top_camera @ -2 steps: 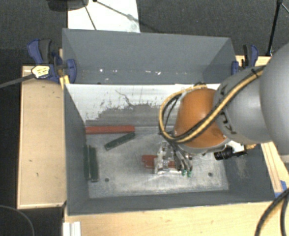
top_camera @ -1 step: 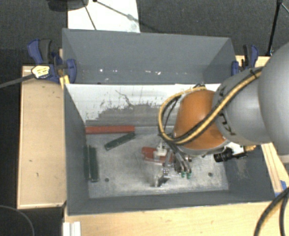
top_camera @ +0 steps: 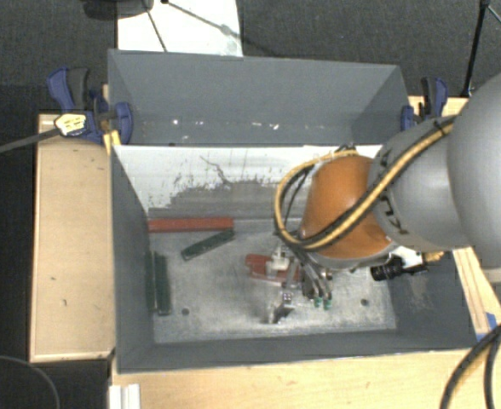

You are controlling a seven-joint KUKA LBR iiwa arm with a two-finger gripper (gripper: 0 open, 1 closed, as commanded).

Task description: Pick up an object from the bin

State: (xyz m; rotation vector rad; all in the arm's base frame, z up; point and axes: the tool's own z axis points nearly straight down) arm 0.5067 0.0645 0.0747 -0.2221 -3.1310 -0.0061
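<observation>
The fingers (top_camera: 279, 313) appear parted, tips low over the bin (top_camera: 131, 254) floor, nothing between them. The gripper (top_camera: 298, 307) hangs just off the floor's centre, toward 5 o'clock, under the arm's orange cover (top_camera: 344, 207). The nearest thing is 1 small reddish-brown block (top_camera: 256, 265), just beside the gripper at 10 o'clock (whether they touch is unclear). Well apart lie 3 more: a long red bar (top_camera: 191, 224) at 11 o'clock, a tilted dark green stick (top_camera: 208, 244) at 10, and a dark green bar (top_camera: 159, 283) at 9.
</observation>
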